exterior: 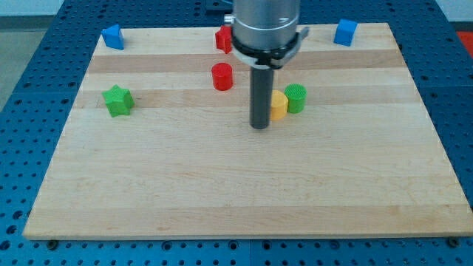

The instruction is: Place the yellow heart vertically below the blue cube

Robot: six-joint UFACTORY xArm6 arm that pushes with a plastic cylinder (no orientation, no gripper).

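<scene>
Counter [222, 192] is carrying every block. Blue cube [344, 32] is sitting at the view's top right. Yellow heart [278, 106] is lying mid-board, touching a green block [296, 97]. My tip [259, 126] is pressing at the heart's left; target lies right. No pincer fitted; no legible writing.

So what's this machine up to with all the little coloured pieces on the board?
A robot arm is pushing small blocks around a wooden board with a dark rod. My tip sits right against the view's left side of the yellow block, which touches a green block on its other side. The blue cube waits near the view's top right corner, so the yellow piece is not yet below it.
</scene>
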